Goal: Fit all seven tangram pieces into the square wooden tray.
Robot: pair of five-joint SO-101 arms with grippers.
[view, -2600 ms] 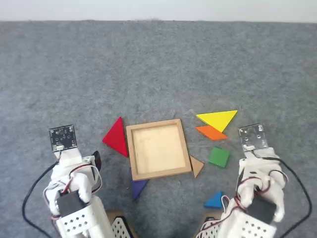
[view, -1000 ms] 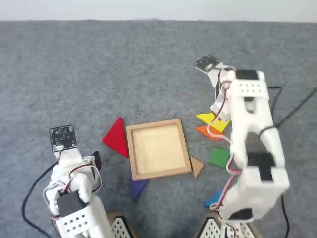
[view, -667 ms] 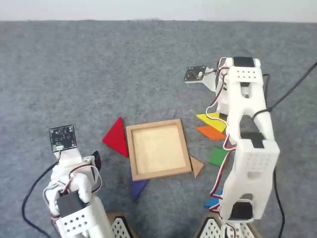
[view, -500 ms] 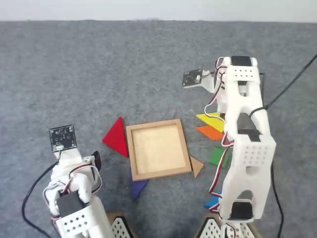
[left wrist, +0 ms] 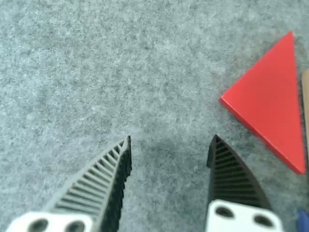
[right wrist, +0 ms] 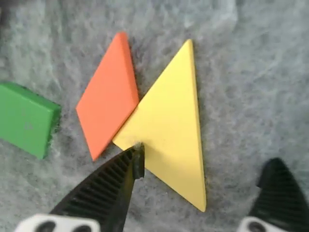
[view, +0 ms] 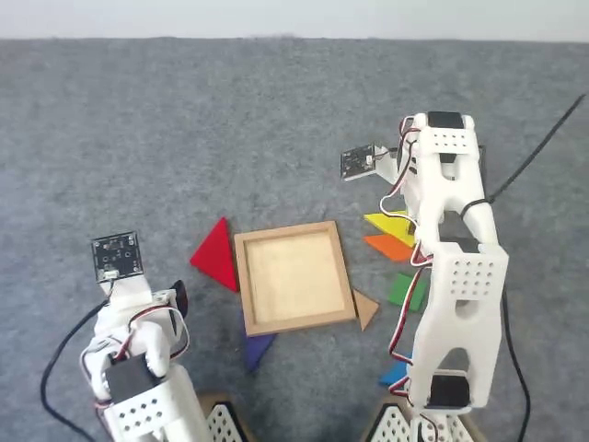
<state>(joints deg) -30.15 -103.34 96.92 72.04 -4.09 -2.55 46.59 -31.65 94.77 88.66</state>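
Yellow triangle (right wrist: 174, 130) is the piece in hand: first of seven, grasp not yet made. Right pincer (right wrist: 205, 166) hangs over it, spread wide, one finger on each side. One fingertip (right wrist: 130, 169) sits at the triangle's edge, possibly touching; the wrist view does not settle it. The triangle lies flat just off the far right corner of the tray (view: 285, 229), touching the orange piece (right wrist: 108, 101). Green square (right wrist: 26, 125) is near the orange one, off the tray's right side.

All seven pieces lie outside the tray:
- red triangle (view: 216, 255) just beside its left side
- purple piece (view: 258, 347) at its near left corner
- tan triangle (view: 365, 308) at its near right corner
- blue triangle (view: 396, 373) well apart, toward the right arm's base

Left pincer (left wrist: 170, 142) is spread, holding nothing, over bare table left of the red triangle.

Next move, my judgement: lower, close on the triangle's thin edges without nudging the orange piece, lift, carry to the tray.

Surface: grey, fibrous, carpet-like table covering. A pale wall runs along the far edge.
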